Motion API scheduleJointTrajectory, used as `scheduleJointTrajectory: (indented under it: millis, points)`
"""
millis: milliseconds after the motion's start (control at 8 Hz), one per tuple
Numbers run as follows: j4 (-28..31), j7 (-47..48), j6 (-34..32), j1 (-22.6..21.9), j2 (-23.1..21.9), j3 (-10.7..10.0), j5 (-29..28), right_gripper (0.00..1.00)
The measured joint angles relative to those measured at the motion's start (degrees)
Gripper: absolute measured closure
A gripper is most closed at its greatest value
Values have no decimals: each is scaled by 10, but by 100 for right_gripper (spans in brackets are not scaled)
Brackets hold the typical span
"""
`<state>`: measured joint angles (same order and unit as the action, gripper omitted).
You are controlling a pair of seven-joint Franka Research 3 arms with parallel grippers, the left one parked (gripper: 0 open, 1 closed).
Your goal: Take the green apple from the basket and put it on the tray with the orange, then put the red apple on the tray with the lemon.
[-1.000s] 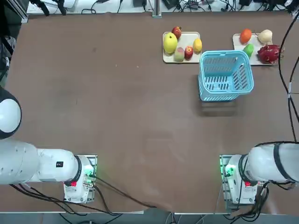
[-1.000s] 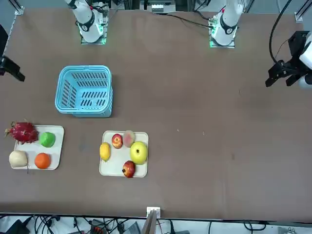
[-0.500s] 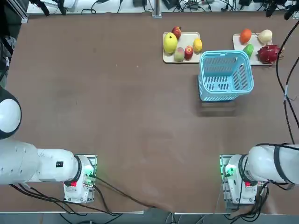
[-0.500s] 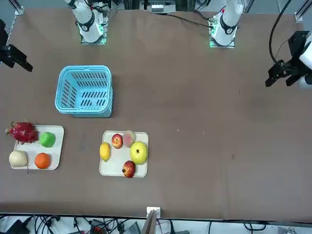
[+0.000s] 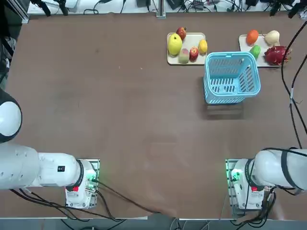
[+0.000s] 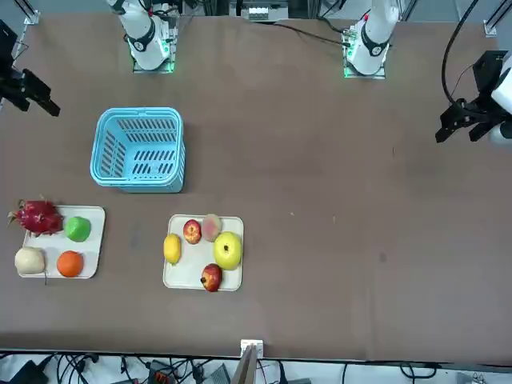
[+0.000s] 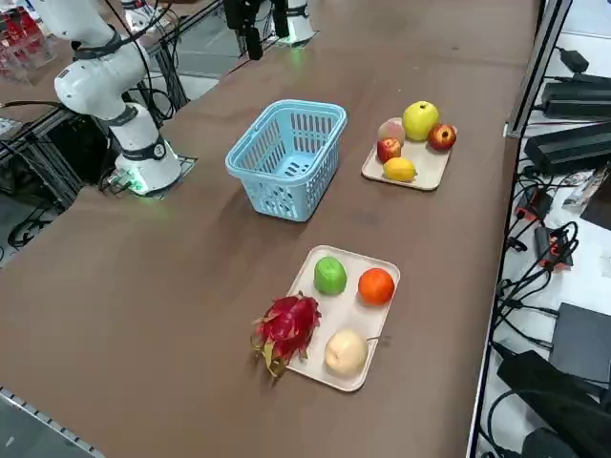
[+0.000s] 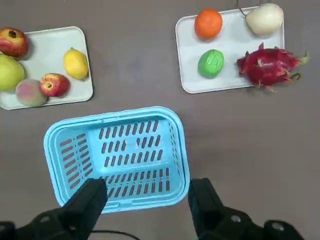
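Right black 2-finger gripper (image 8: 148,187): fingers wide apart, nothing held. Small round green apple (image 8: 211,63) beside round orange fruit (image 8: 208,24) on cream rectangular tray (image 8: 188,75). Risk: low withdrawal could snag light-blue slatted plastic basket (image 8: 120,205).

Brown table (image 5: 144,143) — blue basket (image 5: 231,96), two cream trays (image 5: 172,61) (fruit-laden).

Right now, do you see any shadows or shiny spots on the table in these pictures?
Top view: a soft dark shadow below the blue basket, on the brown table; right side view: a pale sheen across the table's upper part; front view: small green lights glow at the arms' bases.
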<state>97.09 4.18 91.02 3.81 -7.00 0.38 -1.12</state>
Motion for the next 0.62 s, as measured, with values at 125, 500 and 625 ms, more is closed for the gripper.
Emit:
scheduleJointTrajectory:
  millis: [125,500,625]
  points:
    - [-1,0,6,-8,4,-1,0,0]
    - [-8,0,10,-48,15,-33,0,0]
    - [-9,0,10,-57,17,-46,0,0]
